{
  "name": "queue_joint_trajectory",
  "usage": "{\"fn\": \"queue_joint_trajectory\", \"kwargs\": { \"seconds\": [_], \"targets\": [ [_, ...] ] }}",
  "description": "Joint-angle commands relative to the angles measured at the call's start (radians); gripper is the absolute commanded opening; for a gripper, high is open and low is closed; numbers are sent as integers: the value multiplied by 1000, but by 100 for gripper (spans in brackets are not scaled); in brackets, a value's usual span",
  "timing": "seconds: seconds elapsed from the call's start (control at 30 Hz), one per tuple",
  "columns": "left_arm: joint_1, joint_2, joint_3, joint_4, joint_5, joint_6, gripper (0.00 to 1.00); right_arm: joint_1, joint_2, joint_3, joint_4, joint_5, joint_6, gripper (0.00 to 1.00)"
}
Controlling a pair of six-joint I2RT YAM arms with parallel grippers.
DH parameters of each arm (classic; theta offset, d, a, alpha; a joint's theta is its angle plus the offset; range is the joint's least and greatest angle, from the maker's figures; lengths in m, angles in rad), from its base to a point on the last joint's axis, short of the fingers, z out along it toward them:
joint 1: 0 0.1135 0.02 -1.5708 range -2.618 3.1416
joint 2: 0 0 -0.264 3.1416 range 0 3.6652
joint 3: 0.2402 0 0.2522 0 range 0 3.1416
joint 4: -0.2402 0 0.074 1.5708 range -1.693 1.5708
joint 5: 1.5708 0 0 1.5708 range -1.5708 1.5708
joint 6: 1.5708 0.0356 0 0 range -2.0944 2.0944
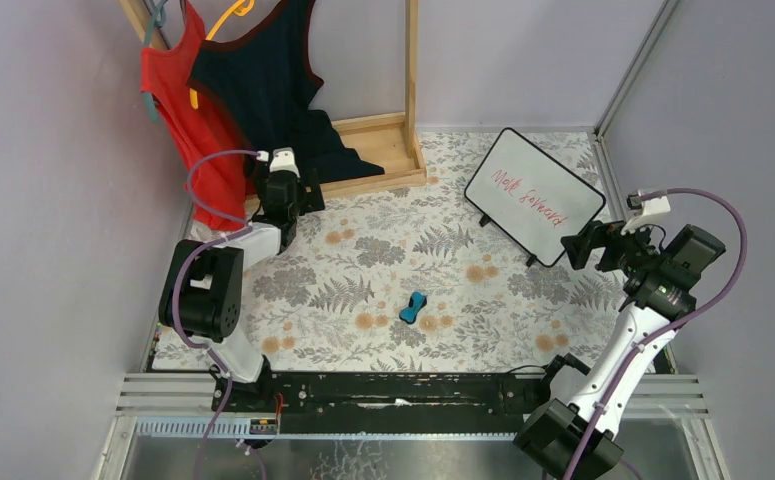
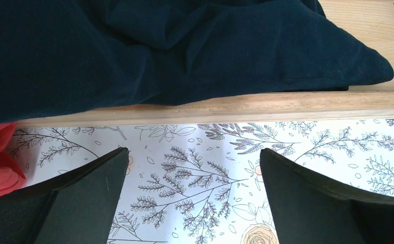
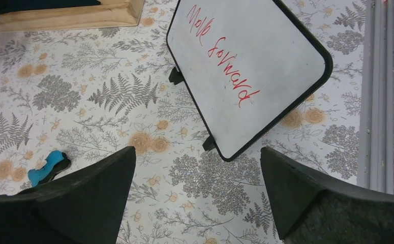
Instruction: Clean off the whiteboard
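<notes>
Nothing was erased: red writing [image 3: 224, 62] crossed the whiteboard [image 3: 286, 61] ahead of the spread right claw [image 3: 197, 157]. The eraser [image 3: 47, 168] lay untouched to its left.

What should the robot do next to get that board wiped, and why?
Probably move the right gripper, open and empty, over to the blue eraser lying on the table to its left and grasp it. The whiteboard carries red writing, and nothing is in hand to wipe it.
</notes>
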Motion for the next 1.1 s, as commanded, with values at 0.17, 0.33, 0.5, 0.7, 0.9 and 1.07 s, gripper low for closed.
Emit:
{"fn": "queue_joint_trajectory", "kwargs": {
  "seconds": [0.17,0.33,0.5,0.7,0.9,1.07],
  "targets": [
    [6,10,24,0,5,2,100,-3,4,11,-88,-63,-79,99],
    [6,10,28,-3,6,3,100,-2,-10,6,-113,-66,-90,99],
    [6,10,28,-4,4,2,100,-3,6,38,-194,-39,-129,99],
    [6,12,30,-8,2,2,100,-2,76,63,-213,85,-109,99],
    [5,14,33,-12,5,3,100,-2,160,114,-281,102,-121,94],
    [5,16,37,-16,5,4,100,-3,200,202,-338,135,-122,87]
  ]
}}
